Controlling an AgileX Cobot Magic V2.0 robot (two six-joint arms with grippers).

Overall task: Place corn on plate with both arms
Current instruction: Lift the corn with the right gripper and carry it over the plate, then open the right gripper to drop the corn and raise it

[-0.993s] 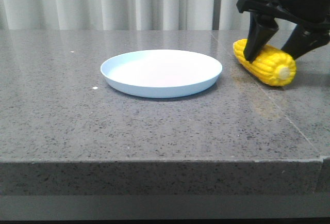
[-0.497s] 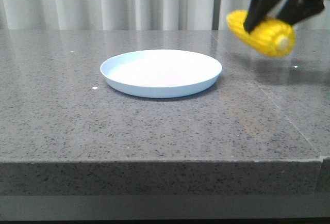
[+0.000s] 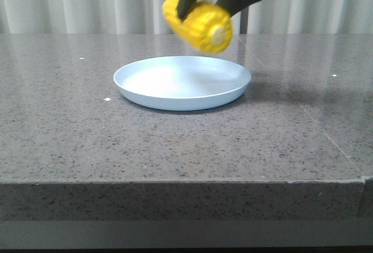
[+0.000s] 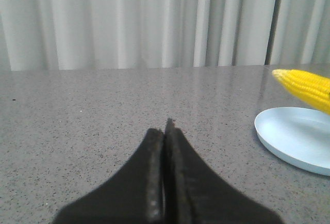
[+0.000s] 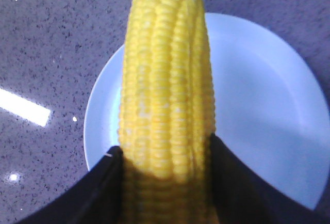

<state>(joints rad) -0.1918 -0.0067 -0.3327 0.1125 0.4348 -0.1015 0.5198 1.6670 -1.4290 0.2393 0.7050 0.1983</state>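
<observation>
My right gripper point(image 3: 211, 5) is shut on the yellow corn point(image 3: 198, 23) and holds it in the air above the far side of the pale blue plate point(image 3: 131, 87). In the right wrist view the corn point(image 5: 166, 90) sits between the two black fingers point(image 5: 105, 177), over the plate point(image 5: 268, 110). My left gripper point(image 4: 164, 131) is shut and empty, low over the grey table well to the left of the plate point(image 4: 289, 141). The corn's tip point(image 4: 304, 85) shows in the left wrist view. The left arm is out of the front view.
The grey speckled stone table point(image 3: 175, 148) has its front edge close to the camera. A seam point(image 3: 309, 113) runs across the table's right part. White curtains point(image 3: 116, 2) hang behind the table.
My right gripper has lifted the corn off the table at the right and carried it left, from beside the plate to above it.
</observation>
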